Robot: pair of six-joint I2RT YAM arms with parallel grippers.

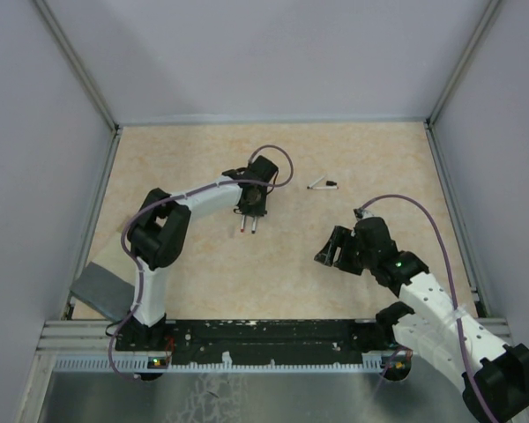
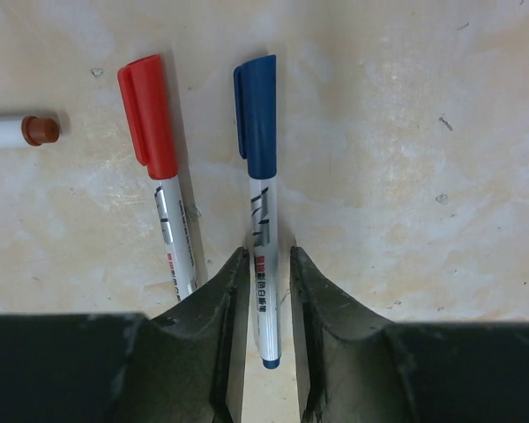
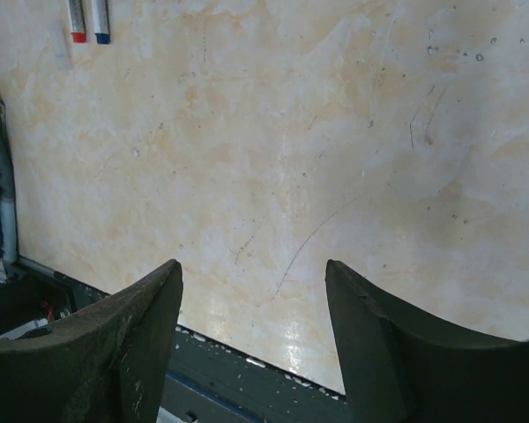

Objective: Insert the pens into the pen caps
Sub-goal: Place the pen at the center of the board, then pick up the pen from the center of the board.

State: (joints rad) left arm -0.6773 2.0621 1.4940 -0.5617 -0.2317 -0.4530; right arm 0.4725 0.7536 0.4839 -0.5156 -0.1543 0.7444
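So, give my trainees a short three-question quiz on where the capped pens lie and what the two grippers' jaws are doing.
1. Short answer: do the red-capped white marker pen and the blue-capped white marker pen touch?
2. Choose: the jaws of the left gripper straddle A) the red-capped pen, B) the blue-capped pen, C) nothing.
3. True or false: the jaws of the right gripper are shut on a pen.
Key: 1 no, they lie side by side, apart; 2 B; 3 false, they stand open and empty.
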